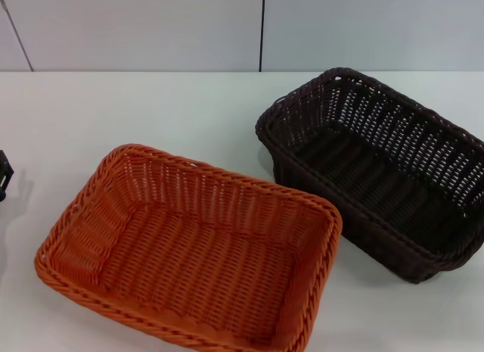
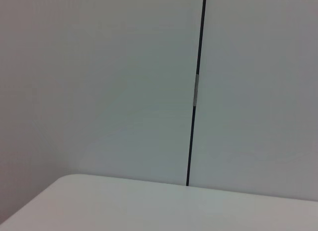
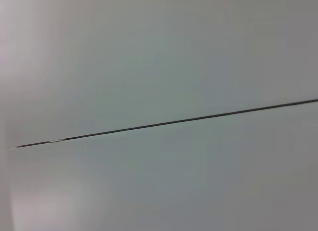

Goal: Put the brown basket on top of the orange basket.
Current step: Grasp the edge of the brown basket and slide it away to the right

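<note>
Nearest sits the orange basket on the table — brown basket just beside it (both upright); left gripper barely visible at the edge — fingers' state unclear.

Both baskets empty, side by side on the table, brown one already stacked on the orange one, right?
Not stacked. In the head view the brown basket sits on the white table beside the orange basket, to the robot's right and farther back. Both are empty, as you said. A bit of the left pincer shows at the table's left edge.
</note>
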Robot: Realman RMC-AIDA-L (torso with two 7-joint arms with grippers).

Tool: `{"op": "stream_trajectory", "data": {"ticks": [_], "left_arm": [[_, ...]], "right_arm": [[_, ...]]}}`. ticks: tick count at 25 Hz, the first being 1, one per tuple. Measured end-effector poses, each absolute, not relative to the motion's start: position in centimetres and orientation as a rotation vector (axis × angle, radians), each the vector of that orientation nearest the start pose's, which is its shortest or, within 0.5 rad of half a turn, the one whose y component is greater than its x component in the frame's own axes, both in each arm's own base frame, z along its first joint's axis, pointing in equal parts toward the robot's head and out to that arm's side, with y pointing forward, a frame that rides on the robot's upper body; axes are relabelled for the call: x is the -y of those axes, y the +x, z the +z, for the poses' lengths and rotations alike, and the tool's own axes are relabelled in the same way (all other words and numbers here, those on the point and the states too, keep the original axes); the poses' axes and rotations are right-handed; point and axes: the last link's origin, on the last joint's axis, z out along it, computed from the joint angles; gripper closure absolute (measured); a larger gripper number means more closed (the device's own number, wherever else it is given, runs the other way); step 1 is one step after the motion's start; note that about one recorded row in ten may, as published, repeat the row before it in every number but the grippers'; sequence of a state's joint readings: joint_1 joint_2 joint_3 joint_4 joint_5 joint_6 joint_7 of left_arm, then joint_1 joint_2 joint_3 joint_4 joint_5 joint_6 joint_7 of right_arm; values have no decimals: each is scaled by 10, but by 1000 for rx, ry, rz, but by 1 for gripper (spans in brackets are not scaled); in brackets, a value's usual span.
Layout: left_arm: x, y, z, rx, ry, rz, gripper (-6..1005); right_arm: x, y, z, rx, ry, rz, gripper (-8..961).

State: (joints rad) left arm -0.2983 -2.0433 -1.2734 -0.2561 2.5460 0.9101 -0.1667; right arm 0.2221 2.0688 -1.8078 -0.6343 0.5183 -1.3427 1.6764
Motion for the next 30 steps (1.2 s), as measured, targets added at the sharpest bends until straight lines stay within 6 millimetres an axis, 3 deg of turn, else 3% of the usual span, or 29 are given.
{"op": "stream_trajectory", "data": {"ticks": [11, 16, 22, 25, 30], "left_arm": [[-308, -394, 10, 800, -1409, -507, 277], [-308, -393, 10, 801, -1410, -510, 277], [-306, -394, 9, 807, -1407, -511, 277], [-306, -394, 8, 811, -1406, -512, 277], [-305, -394, 7, 814, -1408, -515, 277]], "right_arm": [[-321, 281, 65, -1389, -824, 2335, 208], [-324, 274, 65, -1385, -916, 2309, 208], [-349, 248, 78, -1310, -1298, 2166, 208], [-365, 229, 78, -1303, -1549, 2027, 209], [-383, 206, 71, -1310, -1806, 1801, 209]]}}
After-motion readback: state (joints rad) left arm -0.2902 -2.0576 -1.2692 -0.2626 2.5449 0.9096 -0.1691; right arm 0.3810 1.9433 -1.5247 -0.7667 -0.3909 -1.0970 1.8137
